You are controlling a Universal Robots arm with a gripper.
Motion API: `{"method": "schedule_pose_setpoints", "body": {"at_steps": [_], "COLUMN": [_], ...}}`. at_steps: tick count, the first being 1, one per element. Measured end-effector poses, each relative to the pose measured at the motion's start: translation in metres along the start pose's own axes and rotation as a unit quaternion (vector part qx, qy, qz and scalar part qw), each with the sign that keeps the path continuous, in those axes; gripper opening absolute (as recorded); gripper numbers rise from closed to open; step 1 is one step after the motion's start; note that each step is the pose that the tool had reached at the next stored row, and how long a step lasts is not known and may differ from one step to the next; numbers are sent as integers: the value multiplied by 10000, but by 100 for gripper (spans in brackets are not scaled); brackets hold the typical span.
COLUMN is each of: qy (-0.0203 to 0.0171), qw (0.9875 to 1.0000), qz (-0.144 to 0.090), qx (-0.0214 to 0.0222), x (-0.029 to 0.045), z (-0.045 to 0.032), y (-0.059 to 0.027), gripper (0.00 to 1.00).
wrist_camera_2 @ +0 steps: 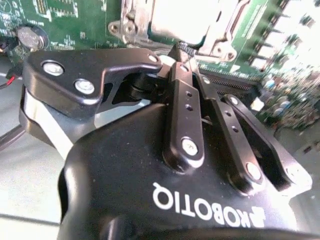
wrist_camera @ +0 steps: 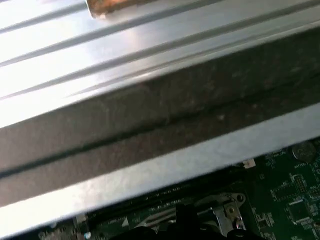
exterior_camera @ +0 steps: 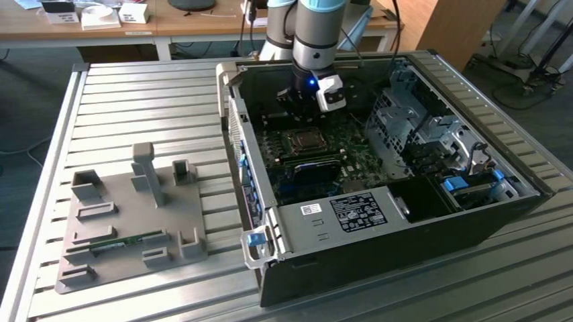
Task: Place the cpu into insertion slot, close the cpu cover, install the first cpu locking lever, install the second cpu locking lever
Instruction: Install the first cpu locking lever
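Observation:
My gripper hangs inside the open computer case, just behind the insertion slot on the green board. In the second wrist view its black fingers meet at the tips, so the gripper is shut, and I see nothing between them. Just past the tips lies the silver-topped cpu, seated in the socket with the silver cpu cover framing it. Whether the cover is pressed fully flat I cannot tell. The locking levers are hidden from me. A corner of the socket peeks below the case wall in the first wrist view.
The case wall and the drive cage hem in the arm. A labelled silver-grey cover spans the case front. A grey fixture plate holding a green memory stick lies on the slatted table. A coin battery sits beside the socket.

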State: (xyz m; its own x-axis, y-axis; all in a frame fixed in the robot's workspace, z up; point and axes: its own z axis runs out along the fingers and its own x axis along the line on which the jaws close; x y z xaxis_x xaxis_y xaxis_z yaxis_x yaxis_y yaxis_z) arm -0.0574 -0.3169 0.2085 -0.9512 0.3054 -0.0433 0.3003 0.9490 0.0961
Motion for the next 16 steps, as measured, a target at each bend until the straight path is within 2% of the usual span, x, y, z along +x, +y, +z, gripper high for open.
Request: {"method": "schedule_pose_setpoints", "body": {"at_steps": [3,5,6,8,16], "qy": [-49,-74,-82,-84,-66], "qw": [9997,9993,9992,9989,9974], "qz": [-126,-194,-226,-296,-634], "qx": [206,304,335,354,342], "x": [0,0,0,-1,-5], "z": [0,0,0,0,1], "y": [0,0,0,-2,-6], "gripper": [11,11,11,11,11]}}
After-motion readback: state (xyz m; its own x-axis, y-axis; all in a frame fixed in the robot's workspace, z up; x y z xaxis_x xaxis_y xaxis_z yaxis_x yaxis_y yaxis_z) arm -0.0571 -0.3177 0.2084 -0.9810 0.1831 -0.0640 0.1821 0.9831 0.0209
